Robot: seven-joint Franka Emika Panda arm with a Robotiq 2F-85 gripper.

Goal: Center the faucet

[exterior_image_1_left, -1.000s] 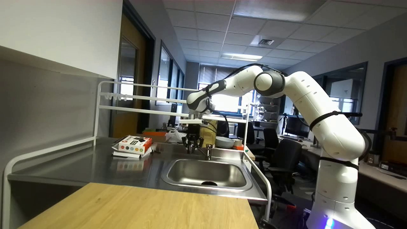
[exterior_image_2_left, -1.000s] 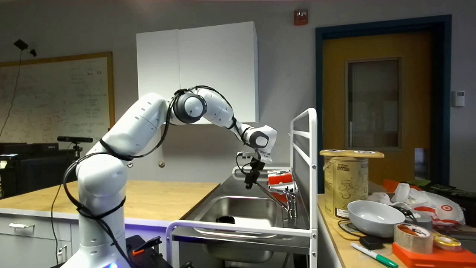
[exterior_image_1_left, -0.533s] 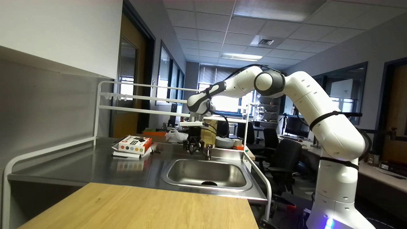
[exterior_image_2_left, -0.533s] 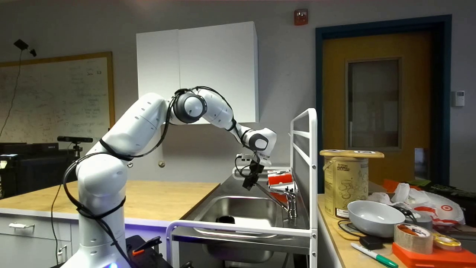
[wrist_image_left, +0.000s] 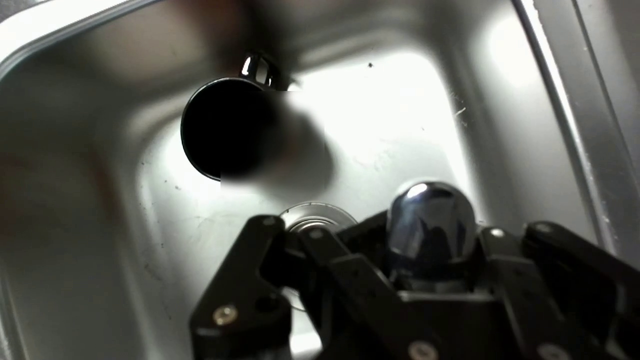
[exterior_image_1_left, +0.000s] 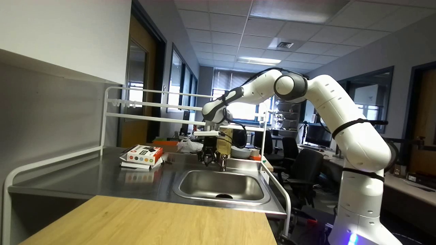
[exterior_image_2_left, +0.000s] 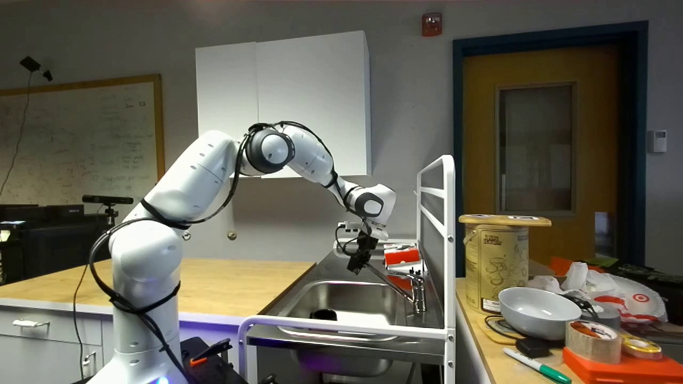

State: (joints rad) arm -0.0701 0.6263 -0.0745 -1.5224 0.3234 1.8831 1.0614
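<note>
The faucet is a slim chrome tap with a spout. Its body stands at the sink's back rim in one exterior view and at its right rim in the other. Its spout points off to one side of the basin, toward the boxes. In the wrist view the rounded spout tip (wrist_image_left: 431,225) lies between the fingers of my gripper (wrist_image_left: 425,237). The left finger reaches up to the spout's side; the right one is close beside it. The gripper is also at the spout's end in both exterior views (exterior_image_1_left: 207,161) (exterior_image_2_left: 356,265). The pads are mostly hidden, so I cannot tell how tightly they hold.
The steel sink (exterior_image_1_left: 190,197) has a drain (wrist_image_left: 312,215) and a black mug (wrist_image_left: 225,127) in it. A white rail rack (exterior_image_2_left: 448,213) stands behind the faucet. Boxes (exterior_image_1_left: 144,154) lie on the counter. A bowl (exterior_image_2_left: 539,312) and canister (exterior_image_2_left: 496,266) stand beyond the rack.
My gripper has moved slightly right in the view where the boxes are at the left, and slightly left in the view with the canister. Any turn of the faucet is too small to tell.
</note>
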